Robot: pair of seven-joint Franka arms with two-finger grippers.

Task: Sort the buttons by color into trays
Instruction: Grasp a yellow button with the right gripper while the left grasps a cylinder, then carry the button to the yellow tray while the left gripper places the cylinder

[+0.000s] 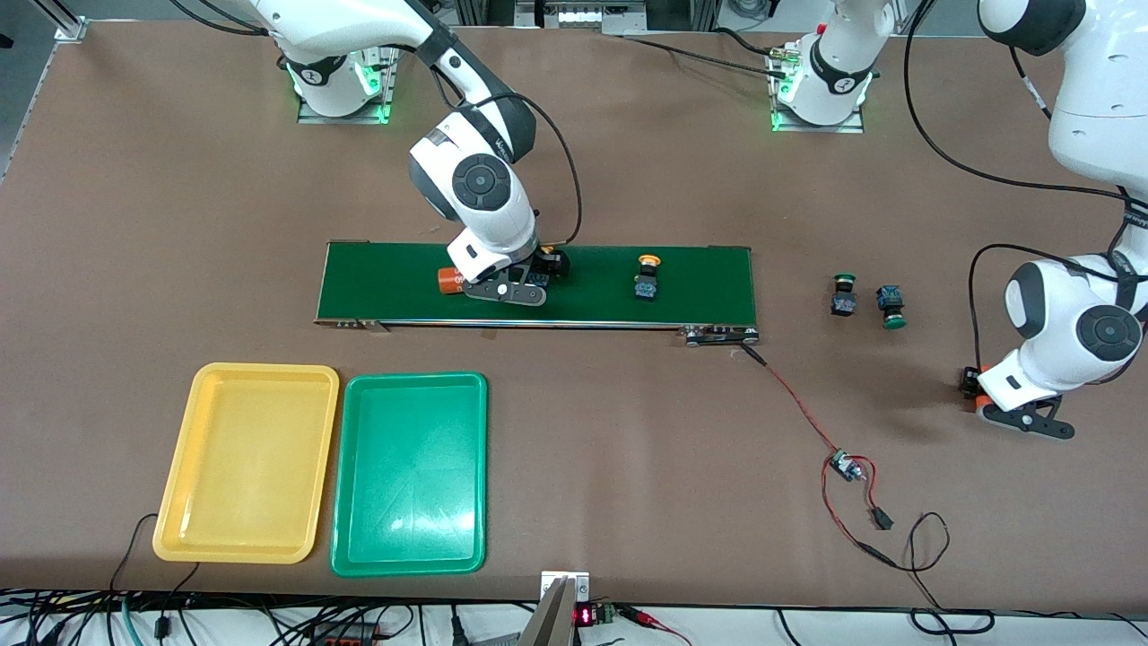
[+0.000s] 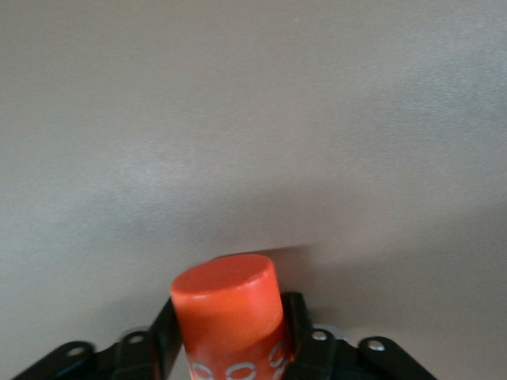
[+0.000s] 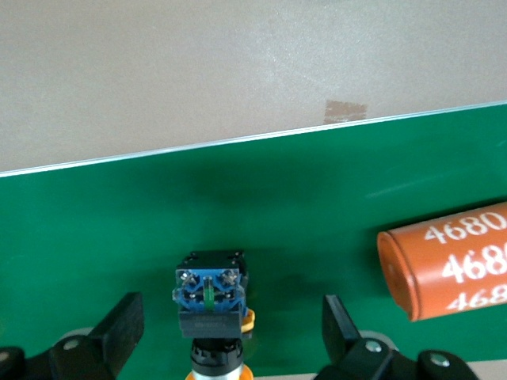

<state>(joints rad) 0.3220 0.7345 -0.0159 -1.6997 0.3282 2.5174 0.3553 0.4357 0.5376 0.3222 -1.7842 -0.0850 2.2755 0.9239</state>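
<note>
A yellow-capped button (image 3: 207,297) lies on the dark-green belt (image 1: 700,283), between the open fingers (image 3: 119,328) of my right gripper (image 1: 547,269); neither finger touches it. A second yellow button (image 1: 647,276) lies on the belt nearer the left arm's end. Two green buttons (image 1: 843,294) (image 1: 891,306) lie on the table past the belt's end. My left gripper (image 1: 979,399) is low over the table at the left arm's end, closing on an orange cylinder (image 2: 230,305). The yellow tray (image 1: 247,462) and green tray (image 1: 411,471) stand side by side, nearer the camera than the belt.
An orange numbered cylinder (image 1: 448,280) lies on the belt beside the right gripper, toward the right arm's end. A red-black wire (image 1: 798,404) runs from the belt's corner to a small board (image 1: 845,467) on the table. Cables hang along the table's near edge.
</note>
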